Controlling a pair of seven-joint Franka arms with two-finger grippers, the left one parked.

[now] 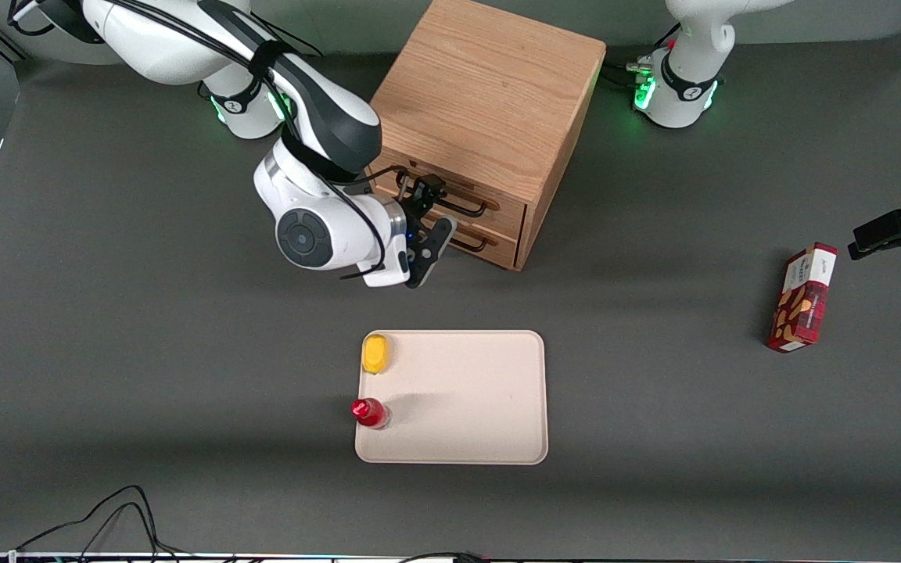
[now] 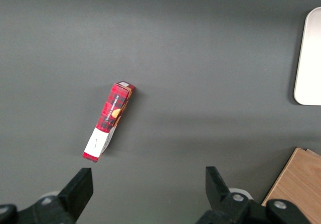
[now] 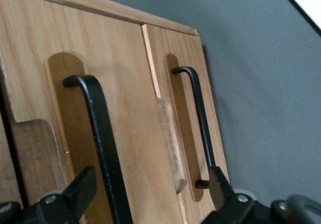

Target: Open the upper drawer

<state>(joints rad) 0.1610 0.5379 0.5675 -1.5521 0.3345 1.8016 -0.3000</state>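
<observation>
Covering the whole scene is a dark grey table (image 1: 145, 352), seen from the front and a little above. A boxy oak cabinet (image 1: 489, 94) stands on it, farther from the front camera than everything else, set at an angle. Its front carries two drawers, each with a wide black wire handle. The upper drawer (image 1: 497, 205) sits just under the cabinet top, and the lower drawer (image 1: 497, 244) is directly beneath it. Both drawer faces lie flush with the cabinet front.

A white and black right arm (image 1: 317, 141) reaches across to the cabinet front. Its gripper (image 1: 428, 219) hangs right in front of the drawers, fingers spread apart and holding nothing. In the wrist view one fingertip (image 3: 83, 189) lies beside the upper drawer's handle (image 3: 100, 133) and the other reaches toward the lower drawer's handle (image 3: 198, 113).

Nearer the camera lies a pale beige tray (image 1: 466, 399). On one end of it rest a small yellow object (image 1: 375, 353) and a red-capped bottle (image 1: 369, 412). Toward the parked arm's end of the table lies a red snack box (image 1: 802, 299), well apart from the rest.
</observation>
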